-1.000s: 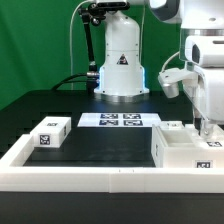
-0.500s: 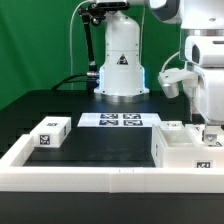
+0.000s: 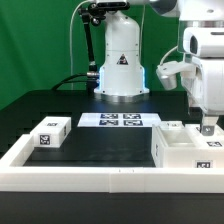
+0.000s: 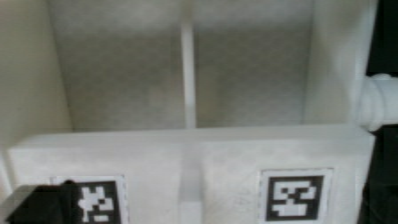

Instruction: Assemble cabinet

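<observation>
Green backdrop, black table (image 3: 100, 150), and we are looking at a job that is only just getting going, by my reckoning. The gripper (image 3: 206, 128) is hanging low over the cabinet (image 3: 185, 150), its tip dipping right at the top rim, and the jaws are wide open, and nothing is visibly being carried. The wrist view is staring straight down into the cabinet (image 4: 196, 170): pale inner walls, a thin seam running down the middle, two marker tags (image 4: 294, 195) on the near face.

Working outward, the cabinet is sitting in the table's front corner on the exterior view's right, tucked against the border rail (image 3: 100, 178). A small tagged block (image 3: 50, 133) is lying loose near the front corner on the exterior view's left, well apart from the cabinet. The marker board (image 3: 121, 121) is lying along the back edge, in the middle.

So what is done? Little that is showing: I am judging the block as not yet fitted, with picking it up and seating it all waiting.
</observation>
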Controlling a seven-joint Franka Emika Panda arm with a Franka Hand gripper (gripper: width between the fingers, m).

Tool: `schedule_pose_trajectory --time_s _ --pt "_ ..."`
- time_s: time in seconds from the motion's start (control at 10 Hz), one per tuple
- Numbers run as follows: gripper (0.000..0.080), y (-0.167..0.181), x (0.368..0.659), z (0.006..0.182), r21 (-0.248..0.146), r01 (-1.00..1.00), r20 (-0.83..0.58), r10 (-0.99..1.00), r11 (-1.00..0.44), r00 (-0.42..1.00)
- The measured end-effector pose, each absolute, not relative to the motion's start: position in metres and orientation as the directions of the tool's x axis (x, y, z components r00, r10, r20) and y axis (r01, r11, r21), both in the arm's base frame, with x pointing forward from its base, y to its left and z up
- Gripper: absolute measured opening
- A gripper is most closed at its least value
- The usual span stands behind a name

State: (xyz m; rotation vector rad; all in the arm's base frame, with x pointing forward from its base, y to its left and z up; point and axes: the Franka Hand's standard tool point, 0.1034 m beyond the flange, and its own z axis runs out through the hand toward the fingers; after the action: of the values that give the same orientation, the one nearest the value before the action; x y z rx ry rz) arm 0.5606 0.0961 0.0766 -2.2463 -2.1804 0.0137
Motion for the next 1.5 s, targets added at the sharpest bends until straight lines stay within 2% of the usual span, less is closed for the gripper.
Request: schedule_pose_trajectory --time_s 0.2,0.3,0.4,0.9,1.1,1.3,1.4,1.5 --pt "0.0797 0.095 0.539 0.085 -0.016 0.999 -0.01 1.0 -0.028 0.027" --pt "0.0797 0.096 0.507 0.084 -0.003 0.999 -0.008 0.999 -0.04 0.04" --pt "0.0797 0.096 0.495 0.079 -0.02 0.999 -0.012 0.999 -0.049 0.049" --pt "0.0797 0.095 0.496 0.077 -0.02 0.998 -0.011 0.999 -0.052 0.052" --pt "0.0797 0.094 0.469 0.066 -0.038 0.998 -0.009 0.999 -0.048 0.048" --pt "0.0797 0.089 0.45 0.055 -0.035 0.998 0.004 0.999 -0.043 0.043" --pt "0.0797 0.09 0.443 0.05 -0.014 0.999 0.02 0.999 -0.045 0.046" --pt "0.0797 0.089 0.435 0.045 -0.019 0.999 0.023 0.998 -0.05 0.05"
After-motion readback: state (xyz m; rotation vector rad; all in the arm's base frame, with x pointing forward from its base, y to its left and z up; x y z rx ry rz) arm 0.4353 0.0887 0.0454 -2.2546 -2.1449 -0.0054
